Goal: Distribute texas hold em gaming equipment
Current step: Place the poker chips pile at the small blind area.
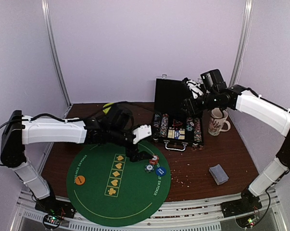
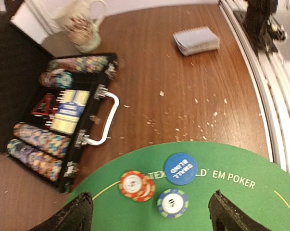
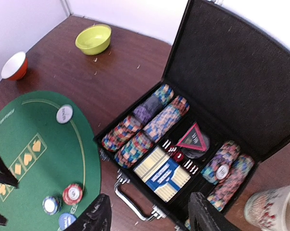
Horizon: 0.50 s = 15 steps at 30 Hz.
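On the green poker mat [image 1: 96, 192] lie two overlapping red chips [image 2: 135, 185], a blue-and-green chip [image 2: 172, 202] and a blue "small blind" button [image 2: 180, 168]. My left gripper [image 2: 153, 214] is open and empty just above them; in the top view it [image 1: 137, 155] is beside the chips [image 1: 154, 160]. An orange button [image 1: 81, 179] lies at the mat's left, a white button [image 3: 64, 114] at its far edge. The open black case [image 1: 176, 127] holds rows of chips [image 3: 140, 130]. My right gripper [image 3: 149, 216] hovers open and empty over the case's front. A grey-blue card deck [image 1: 218, 174] lies at the right.
A patterned mug [image 1: 217, 122] stands right of the case. A lime-green bowl [image 3: 93, 39] and a red-and-white bowl [image 3: 14, 66] stand on the table beyond the mat. The case's lid [image 3: 231, 72] stands upright, and its metal handle [image 2: 108, 120] faces the mat. Crumbs dot the wood.
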{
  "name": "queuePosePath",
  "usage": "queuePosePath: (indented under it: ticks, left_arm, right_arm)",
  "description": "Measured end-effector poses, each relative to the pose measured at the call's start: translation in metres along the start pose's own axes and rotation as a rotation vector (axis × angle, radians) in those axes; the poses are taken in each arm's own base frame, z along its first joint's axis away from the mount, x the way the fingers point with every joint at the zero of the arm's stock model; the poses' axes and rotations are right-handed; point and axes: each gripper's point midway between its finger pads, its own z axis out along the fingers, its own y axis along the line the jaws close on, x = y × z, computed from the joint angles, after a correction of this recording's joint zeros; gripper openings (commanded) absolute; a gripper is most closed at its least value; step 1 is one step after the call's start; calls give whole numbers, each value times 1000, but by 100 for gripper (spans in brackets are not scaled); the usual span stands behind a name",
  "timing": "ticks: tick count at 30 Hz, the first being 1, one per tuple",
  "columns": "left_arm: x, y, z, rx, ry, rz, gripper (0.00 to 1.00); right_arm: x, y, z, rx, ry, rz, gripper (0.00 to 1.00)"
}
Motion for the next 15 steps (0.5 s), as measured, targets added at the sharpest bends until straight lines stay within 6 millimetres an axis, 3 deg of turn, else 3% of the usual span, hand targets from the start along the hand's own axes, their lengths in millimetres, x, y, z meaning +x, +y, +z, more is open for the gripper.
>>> queuePosePath:
  ticks: [4,7,11,15]
  left_arm:
    - [0,56,-52,-124,-48,-140,91]
    - [21,116,-116,-322,-69,-273,96]
    - [39,147,-179,-506,-79,-359,96]
    - [65,159,-204,-586,-59,-434,96]
  right_arm:
    - [-41,-12,3,54,-47,-10,59]
    - [-55,-8,16,20,-50,-54,61]
    - [-40,9,42,-75,18,-212,62]
    - [-15,18,75,-143,81,-429,62]
